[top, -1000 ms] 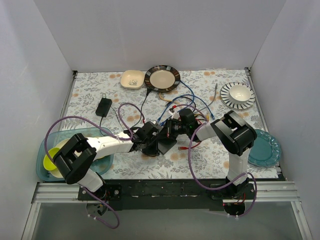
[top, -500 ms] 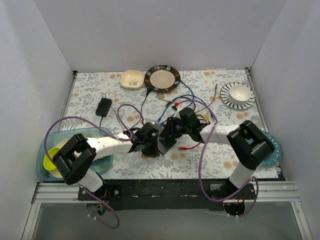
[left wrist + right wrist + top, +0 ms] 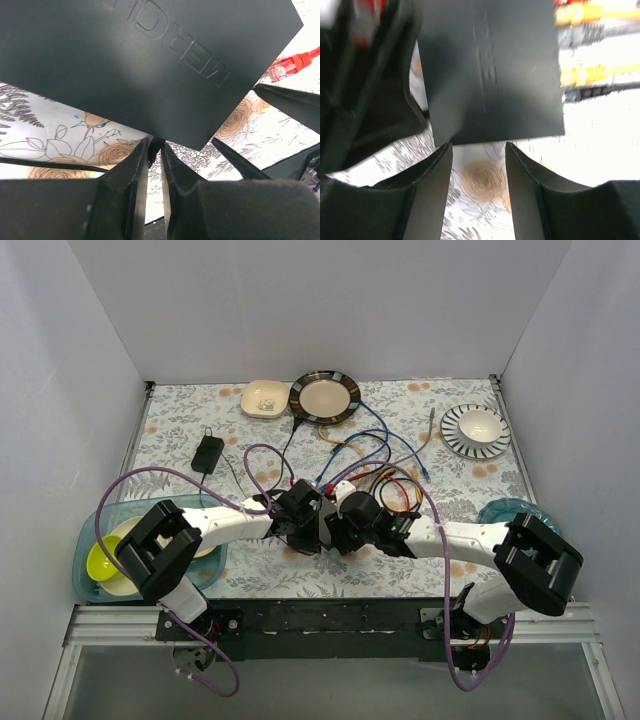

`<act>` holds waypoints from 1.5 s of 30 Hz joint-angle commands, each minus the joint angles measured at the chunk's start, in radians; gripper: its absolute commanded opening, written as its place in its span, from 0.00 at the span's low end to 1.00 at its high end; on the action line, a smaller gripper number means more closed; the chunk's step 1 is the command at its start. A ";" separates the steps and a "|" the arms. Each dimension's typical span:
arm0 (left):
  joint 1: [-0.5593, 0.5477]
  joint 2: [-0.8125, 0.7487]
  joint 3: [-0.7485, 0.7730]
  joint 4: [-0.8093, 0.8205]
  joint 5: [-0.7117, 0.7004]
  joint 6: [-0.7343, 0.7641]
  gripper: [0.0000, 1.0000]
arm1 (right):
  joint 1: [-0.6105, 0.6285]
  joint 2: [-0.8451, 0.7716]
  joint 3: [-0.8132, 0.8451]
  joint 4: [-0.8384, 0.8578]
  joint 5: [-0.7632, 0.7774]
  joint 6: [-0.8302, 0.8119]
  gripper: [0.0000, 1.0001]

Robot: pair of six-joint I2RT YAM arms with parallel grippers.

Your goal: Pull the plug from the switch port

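The left tool point(image 3: 155, 145) has its fingers drawn almost together, with only a thin slit between them. Their tips sit right at the near edge of the switch point(image 3: 125, 65); whether they pinch that edge cannot be told. The right tool point(image 3: 477, 147) is about half open and grips nothing, with bare flowered surface point(image 3: 180, 420) showing between its fingers and its tips right at an edge of the switch.

The switch is a flat dark slab with lettering pressed into its face. It sits between the two tools near the middle of the front part of the surface, and in the top view it is mostly hidden by them. A red plug point(image 3: 290, 65) lies on the surface just past one corner of the switch, its end free.

Behind the tools, a tangle of blue, red, yellow and white cables point(image 3: 370, 455) spreads toward the far side. To the left lies a small black adapter point(image 3: 208, 452) with its cord. At the far edge a cream square dish point(image 3: 265, 398) sits beside a brown-rimmed plate point(image 3: 324, 396). At the far right is a striped plate point(image 3: 452, 435) holding a white bowl point(image 3: 479, 425). A teal plate point(image 3: 497, 512) shows partly behind the right arm. At the near left, a clear blue tray point(image 3: 85, 585) holds a yellow-green bowl point(image 3: 100, 562).
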 commanded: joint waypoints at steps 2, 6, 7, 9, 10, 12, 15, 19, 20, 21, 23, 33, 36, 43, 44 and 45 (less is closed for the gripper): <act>-0.009 0.060 -0.033 -0.101 0.001 0.010 0.00 | 0.054 -0.045 -0.049 0.000 0.088 -0.094 0.54; -0.008 0.057 -0.028 -0.101 0.015 0.005 0.00 | 0.076 -0.065 -0.077 0.095 0.094 -0.129 0.53; -0.009 0.057 -0.028 -0.100 0.018 0.005 0.00 | 0.077 -0.066 -0.080 0.120 0.098 -0.134 0.52; -0.009 0.057 -0.028 -0.100 0.029 0.002 0.00 | 0.091 -0.078 -0.096 0.152 0.119 -0.143 0.51; -0.008 0.057 -0.028 -0.097 0.035 0.002 0.00 | 0.097 -0.086 -0.101 0.182 0.127 -0.154 0.51; -0.008 0.057 -0.030 -0.098 0.043 0.004 0.00 | 0.112 -0.112 -0.100 0.207 0.151 -0.166 0.50; -0.008 0.056 -0.031 -0.098 0.047 0.007 0.00 | 0.138 -0.128 -0.080 0.226 0.174 -0.189 0.50; -0.008 0.054 -0.028 -0.100 0.055 0.011 0.00 | 0.158 -0.099 -0.052 0.224 0.173 -0.208 0.50; -0.008 0.054 -0.028 -0.101 0.057 0.010 0.00 | 0.160 -0.082 -0.051 0.227 0.168 -0.209 0.50; -0.008 0.053 -0.027 -0.101 0.061 0.010 0.00 | 0.160 -0.072 -0.051 0.232 0.162 -0.209 0.50; -0.009 0.050 -0.028 -0.100 0.066 0.011 0.00 | 0.165 -0.048 -0.051 0.238 0.154 -0.206 0.49; -0.009 0.017 -0.046 -0.074 0.098 -0.005 0.00 | 0.185 0.036 -0.037 0.298 0.128 -0.194 0.47; -0.009 0.002 -0.048 -0.074 0.100 -0.009 0.00 | 0.191 0.066 -0.032 0.304 0.127 -0.186 0.47; -0.009 -0.022 -0.056 -0.080 0.098 -0.016 0.00 | 0.192 0.132 -0.032 0.296 0.136 -0.178 0.44; -0.008 -0.026 -0.059 -0.081 0.100 -0.018 0.00 | 0.191 0.139 -0.032 0.290 0.140 -0.177 0.43; -0.008 -0.029 -0.062 -0.081 0.097 -0.018 0.00 | 0.192 0.145 -0.034 0.279 0.145 -0.177 0.42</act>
